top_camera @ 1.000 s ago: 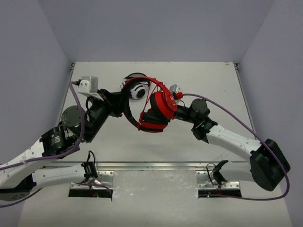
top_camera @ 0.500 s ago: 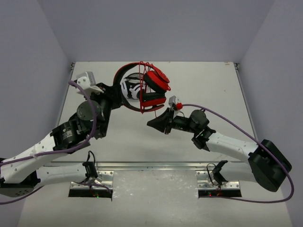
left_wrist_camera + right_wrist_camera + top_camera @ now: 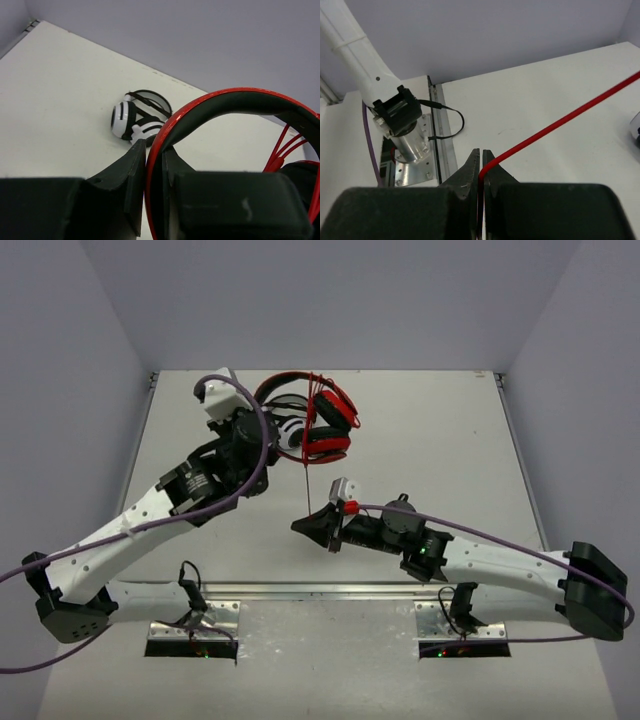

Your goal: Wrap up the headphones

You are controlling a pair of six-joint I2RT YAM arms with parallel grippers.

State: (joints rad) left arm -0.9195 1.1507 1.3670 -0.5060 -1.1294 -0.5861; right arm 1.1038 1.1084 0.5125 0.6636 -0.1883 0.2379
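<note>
Headphones [image 3: 325, 425], red over-ear ones with black ear pads and a black inner band, hang over the far middle of the white table [image 3: 440, 430], held up by the left gripper [image 3: 262, 433]. In the left wrist view that gripper's two dark fingers [image 3: 132, 175] are closed to a thin slot. The red-and-black headband runs edge-on through the slot, pinched on both sides, then arches up and away to the right of the hand. From overhead the ear cups sit just to the right of the left gripper, folded close together.

A thin red cable [image 3: 309, 480] drops from the cups in one straight strand toward the near edge, and more red strands cross the band above the cups. The strand ends in the right gripper [image 3: 306, 526], which sits well apart from the headphones, nearer the arm bases. The right wrist view shows its jaws pressed all but together on the cable, which bends sharply at the fingertips and runs taut up to the right.

White-and-black headphones [image 3: 132, 120], a second pair, lie on the table just beyond the left gripper, inside the arch of the red band.
</note>
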